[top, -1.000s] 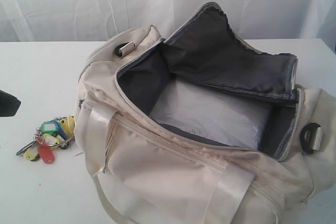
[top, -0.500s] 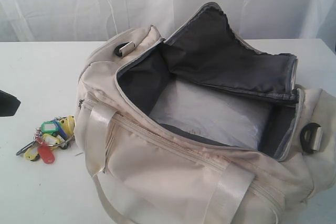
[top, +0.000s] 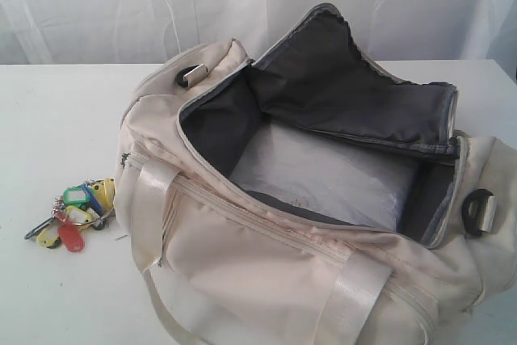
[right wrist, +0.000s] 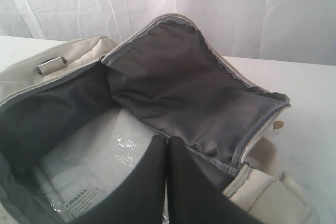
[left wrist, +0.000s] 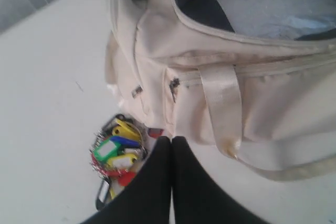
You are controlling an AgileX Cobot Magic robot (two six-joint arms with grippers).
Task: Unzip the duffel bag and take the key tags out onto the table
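Across my broad flat white table (top: 56,119) slumps the soft cream duffel bag (top: 266,272), unzipped, grey flap thrown back, glossy plastic key tags (top: 74,214) bunched at its 9 o'clock, my left gripper (left wrist: 171,142) and right gripper (right wrist: 167,142) pressed together, empty.

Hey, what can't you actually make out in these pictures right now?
- Exterior view: duffel bag cut off by the bottom and right edges.
- Left wrist view: key tags partly hidden behind the left fingers.
- Right wrist view: print on the plastic-wrapped pack too small and blurred.
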